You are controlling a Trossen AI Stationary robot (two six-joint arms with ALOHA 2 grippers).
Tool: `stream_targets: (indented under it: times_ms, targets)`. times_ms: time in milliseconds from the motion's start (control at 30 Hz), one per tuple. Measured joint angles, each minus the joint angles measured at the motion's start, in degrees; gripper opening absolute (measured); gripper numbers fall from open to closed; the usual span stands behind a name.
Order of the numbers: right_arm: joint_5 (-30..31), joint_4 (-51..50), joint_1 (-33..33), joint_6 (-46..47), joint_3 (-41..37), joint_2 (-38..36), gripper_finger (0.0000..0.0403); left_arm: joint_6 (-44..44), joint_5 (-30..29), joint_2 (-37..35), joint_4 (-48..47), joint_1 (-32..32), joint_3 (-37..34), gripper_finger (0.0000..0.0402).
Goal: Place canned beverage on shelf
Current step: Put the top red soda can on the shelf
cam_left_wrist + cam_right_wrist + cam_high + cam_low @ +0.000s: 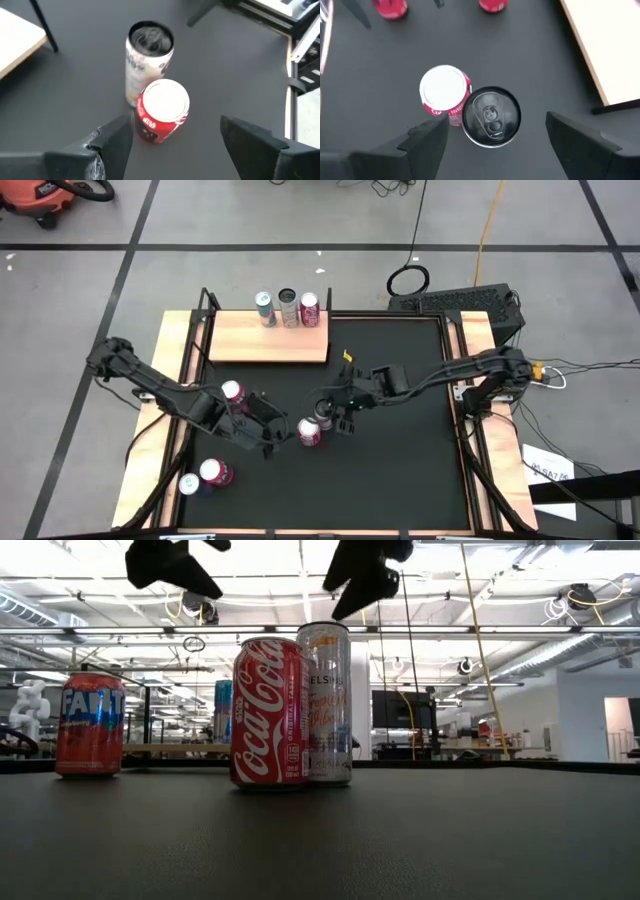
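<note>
Floor: around my table I see grey concrete (250,230) crossed by dark lines.
Corner: an orange shop vacuum (45,195) sits on that floor.
Cables: a yellow cord (487,230) and a coiled black cable (408,280) lie behind my table.
Ceiling: white beams and ducts (520,580), brightly lit.
Far room: workbenches with monitors (405,710).

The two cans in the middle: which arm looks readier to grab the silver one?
Probably the right. Its open pincer hangs directly over the silver can, on that can's side. The left pincer, also open, faces the red Coca-Cola can, which stands between it and the silver one.
</note>
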Motion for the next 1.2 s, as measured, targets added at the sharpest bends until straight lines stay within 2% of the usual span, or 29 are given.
stream_targets:
  times_ms: [733,1200]
  targets:
    - [-0.2,3.8,0.2,-2.2,0.0,0.3,0.0318,-3.0,2.3,-0.2,-2.5,0.1,0.0,0.0294]
    - [-1.8,6.7,-0.2,-2.1,0.0,0.1,0.0318,-20.8,1.9,-7.1,-32.6,0.8,4.3,0.0294]
